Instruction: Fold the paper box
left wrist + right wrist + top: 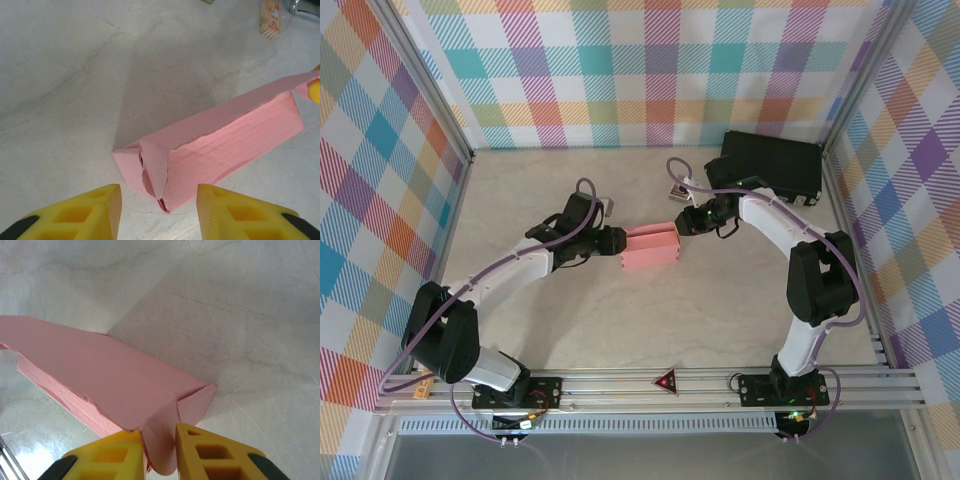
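Pinching the paper box (651, 247), right hand (157, 434) faces spread-fingered left hand (159, 195).

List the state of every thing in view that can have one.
paper box: partly folded into a long body, lying on the table; end flaps not tucked shut
left gripper: open, fingers either side of the box's left end, not touching it
right gripper: shut on the flap at the box's right end
black case: lying flat in the far right corner, untouched
small printed packet: apart from the box
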